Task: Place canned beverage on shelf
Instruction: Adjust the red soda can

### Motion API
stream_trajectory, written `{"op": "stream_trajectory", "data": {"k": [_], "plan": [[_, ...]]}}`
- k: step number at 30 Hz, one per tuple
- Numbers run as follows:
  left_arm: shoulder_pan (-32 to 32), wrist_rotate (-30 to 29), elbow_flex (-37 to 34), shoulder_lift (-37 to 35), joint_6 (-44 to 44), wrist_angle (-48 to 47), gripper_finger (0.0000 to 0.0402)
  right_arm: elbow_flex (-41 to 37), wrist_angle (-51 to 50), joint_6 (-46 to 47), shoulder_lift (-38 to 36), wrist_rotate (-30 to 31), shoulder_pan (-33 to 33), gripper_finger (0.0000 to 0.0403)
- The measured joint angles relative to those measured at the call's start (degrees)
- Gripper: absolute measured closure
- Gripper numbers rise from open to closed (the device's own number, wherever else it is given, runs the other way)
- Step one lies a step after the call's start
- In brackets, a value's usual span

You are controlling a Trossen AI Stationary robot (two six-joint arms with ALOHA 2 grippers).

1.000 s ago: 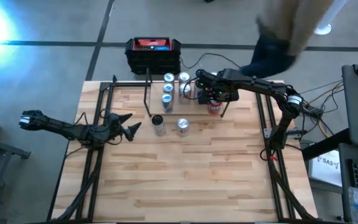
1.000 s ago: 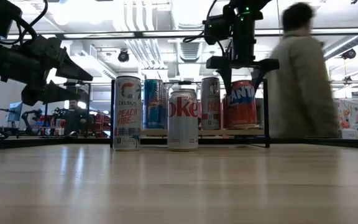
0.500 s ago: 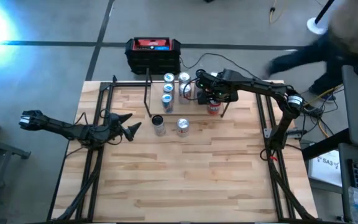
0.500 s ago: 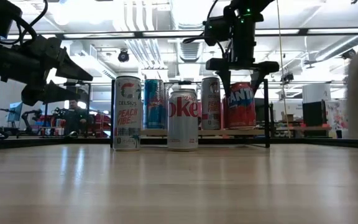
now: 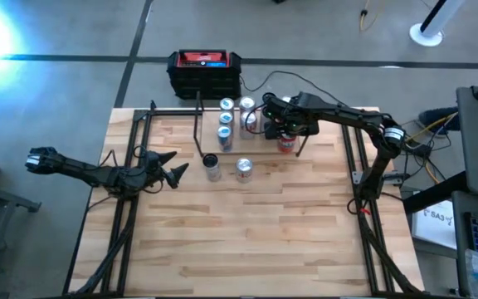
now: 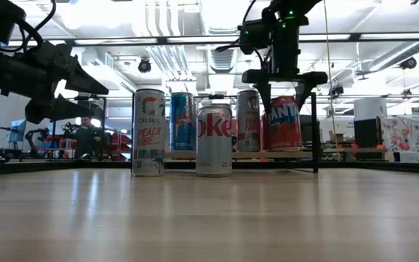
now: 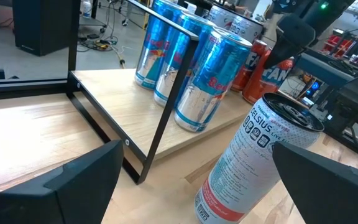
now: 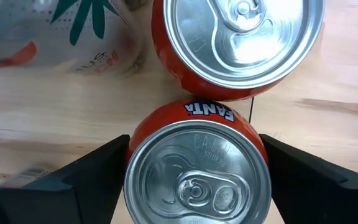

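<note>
My right gripper [image 5: 285, 135] stands over the right end of the shelf [image 5: 260, 143], a low rack with a light wood board and thin black posts. It is shut on an orange Fanta can [image 8: 194, 171]. A second Fanta can [image 8: 238, 43] stands just beyond it on the board. Three blue Red Bull cans [image 7: 194, 74] and two silver cans [image 6: 247, 120] also stand upright on the board. A Celsius can [image 5: 212, 168] and a Diet Coke can [image 5: 244, 169] stand on the table in front of the shelf. My left gripper [image 5: 175, 164] is open and empty, left of the Celsius can. My right gripper pinches the Fanta can's upper side wall [image 6: 283, 109] between its two fingers [image 8: 73, 180], one on each side. The fingers come from above, pointing down. The can stands upright with its bottom on the shelf board [image 6: 253, 154], next to a silver can.
A black box with a red top [image 5: 204, 71] stands just behind the table's far edge. The shelf's black posts [image 6: 316, 131] rise beside the Fanta can. The table's black frame rails [image 5: 131, 208] run along both sides. The near half of the wooden table [image 5: 247, 241] is bare.
A person has walked past behind the table toward the right and has nearly left the views. Both grippers have stayed where they were, and the Fanta can stays upright between the right gripper's fingers.
</note>
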Motion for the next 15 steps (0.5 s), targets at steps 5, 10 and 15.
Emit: {"op": "stream_trajectory", "data": {"k": [5, 10, 15], "plan": [[0.0, 0.0, 0.0, 0.0, 0.0, 0.0, 0.0003, -0.1, -0.1, 0.0, 0.0, 0.1, 0.0, 0.0070], [0.0, 0.0, 0.0, 0.0, 0.0, 0.0, 0.0003, -0.1, 0.1, 0.1, 0.0, 0.0, 0.0, 0.0069], [0.0, 0.0, 0.0, 0.0, 0.0, 0.0, 0.0003, -0.1, 1.3, 0.1, 0.0, 0.0, 0.0, 0.0066]]}}
